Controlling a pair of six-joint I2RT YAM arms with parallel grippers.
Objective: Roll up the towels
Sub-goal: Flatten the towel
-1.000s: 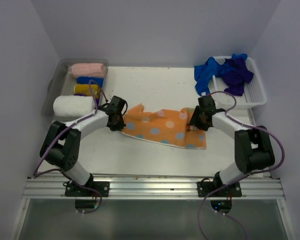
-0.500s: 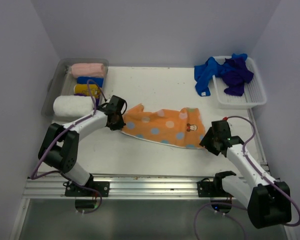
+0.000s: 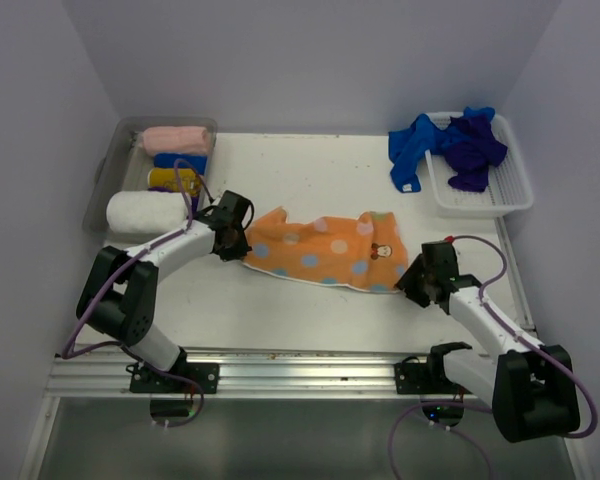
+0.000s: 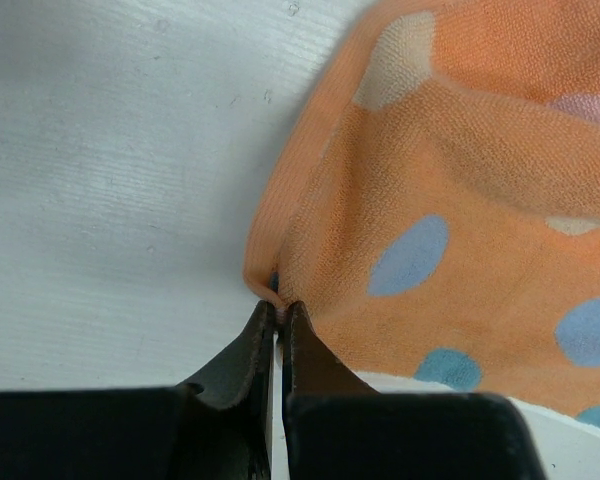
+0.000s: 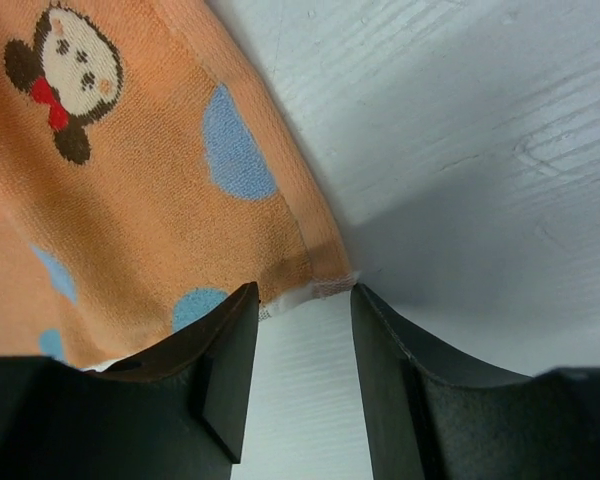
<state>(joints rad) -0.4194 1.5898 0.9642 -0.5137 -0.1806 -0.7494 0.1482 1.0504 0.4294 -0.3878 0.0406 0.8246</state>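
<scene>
One orange towel (image 3: 320, 250) spread out, one end pinched

Two claws sit at opposite ends of the towel. It lies mostly flat across the middle of the white table (image 3: 310, 165), its long side running left to right. The left claw (image 4: 277, 312) is closed tight on the towel's left corner. In its wrist view we see the two dark fingertips pressed together with the orange hem tucked between them, and the cloth rumpled just beyond.

The right claw (image 5: 300, 300) stands partly open, low at the towel's near right corner. Its fingers are apart, and the corner's pale hem lies in the gap between them (we cannot tell whether it touches either finger). It grips nothing. A little cartoon face (image 5: 65, 75) with a red bow shows on the cloth just beyond that corner, among blue spots.

At the far right of the table we see a white basket (image 3: 495, 205). A purple towel (image 3: 477, 150) lies heaped in it, and a blue towel (image 3: 410, 150) hangs over its left rim onto the table. Both are loose and well apart from the orange one.

At the far left a clear bin (image 3: 100, 185) holds rolled cloths: a pink roll (image 3: 175, 138), a blue roll (image 3: 180, 161), a yellow roll (image 3: 168, 178) and, nearest us, a white roll (image 3: 145, 210).
</scene>
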